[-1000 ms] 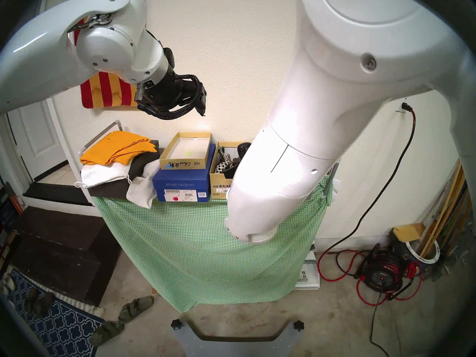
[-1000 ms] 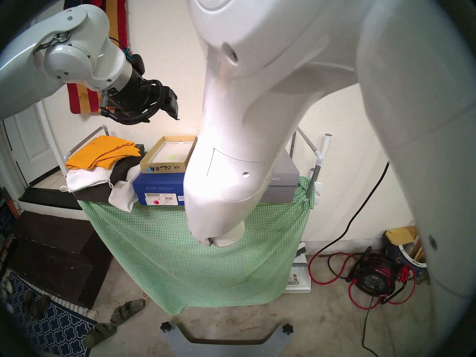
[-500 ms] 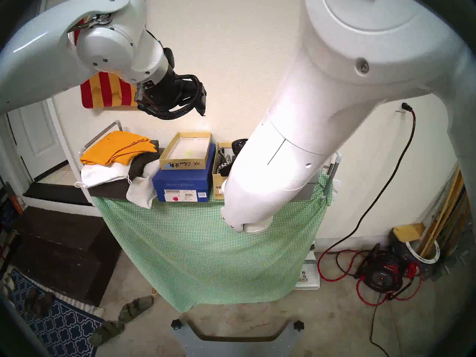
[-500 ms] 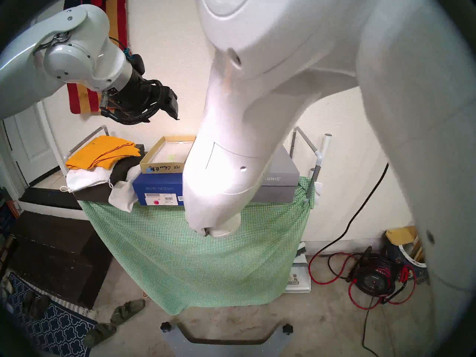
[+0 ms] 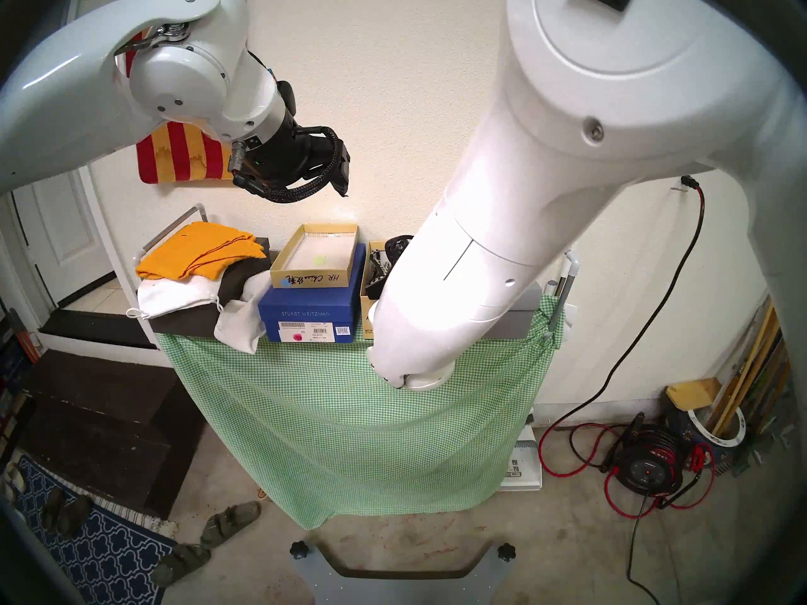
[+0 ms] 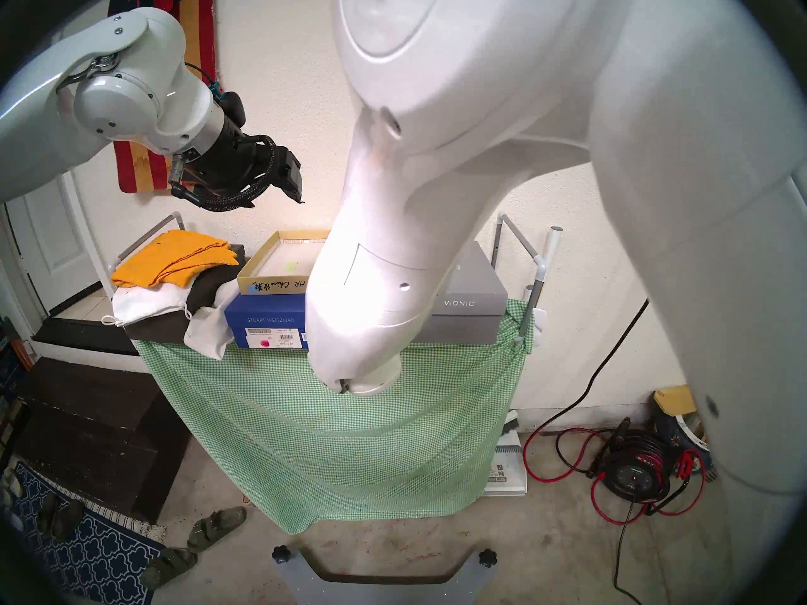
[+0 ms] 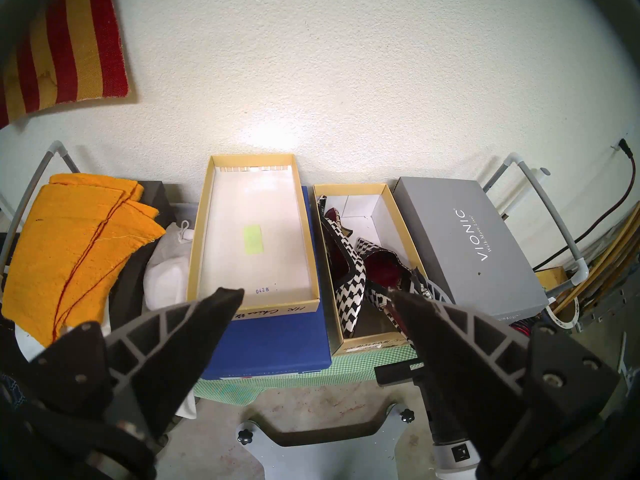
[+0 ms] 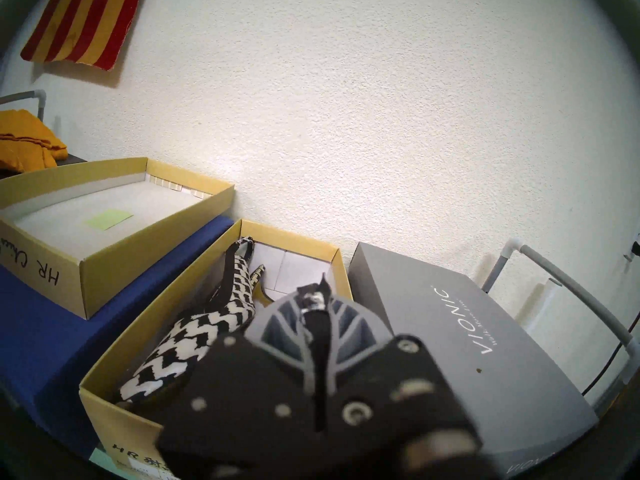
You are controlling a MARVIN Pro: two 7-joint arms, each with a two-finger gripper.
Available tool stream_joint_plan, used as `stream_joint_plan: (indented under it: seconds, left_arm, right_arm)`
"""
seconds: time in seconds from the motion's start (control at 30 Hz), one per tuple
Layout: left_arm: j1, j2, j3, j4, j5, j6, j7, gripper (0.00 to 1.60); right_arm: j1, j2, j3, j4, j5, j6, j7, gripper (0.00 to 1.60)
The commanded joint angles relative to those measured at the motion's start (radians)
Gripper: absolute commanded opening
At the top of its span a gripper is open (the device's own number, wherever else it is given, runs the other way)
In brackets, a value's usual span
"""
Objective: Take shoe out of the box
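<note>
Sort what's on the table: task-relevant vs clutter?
Job: deep tan cardboard shoebox; two black-and-white houndstooth heeled shoes inside it; right gripper, shut on the right-hand shoe.
Clutter: shallow tan cardboard lid; blue Stuart Weitzman box; grey VIONIC box; folded orange cloth; white drawstring pouch; left gripper, open.

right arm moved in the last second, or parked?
Yes. In the head left view the right arm slid left and up against the fixed Stuart Weitzman box; it now hides more of the tan shoebox front.
</note>
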Motion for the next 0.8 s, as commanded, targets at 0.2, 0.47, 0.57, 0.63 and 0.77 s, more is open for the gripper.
stream_joint_plan:
  seconds: [0.2, 0.47, 0.57, 0.63, 0.77]
  left_arm:
    - [-0.001, -0.002, 0.000, 0.000, 0.000, 0.000, 0.002, 1.60]
    - [-0.001, -0.002, 0.000, 0.000, 0.000, 0.000, 0.002, 1.60]
    - [-0.001, -0.002, 0.000, 0.000, 0.000, 0.000, 0.002, 1.60]
    - [-0.001, -0.002, 0.000, 0.000, 0.000, 0.000, 0.002, 1.60]
    - [-0.001, -0.002, 0.000, 0.000, 0.000, 0.000, 0.002, 1.60]
  right_arm:
    - [-0.092, -0.007, -0.045, 0.098, -0.096, -0.144, -0.097, 0.00]
    - [-0.139, -0.007, -0.063, 0.152, -0.170, -0.151, -0.170, 0.00]
    - [-0.150, -0.007, -0.065, 0.165, -0.207, -0.169, -0.194, 0.00]
    - [-0.153, -0.007, -0.067, 0.173, -0.213, -0.169, -0.192, 0.00]
    - [-0.153, -0.007, -0.068, 0.187, -0.210, -0.169, -0.182, 0.00]
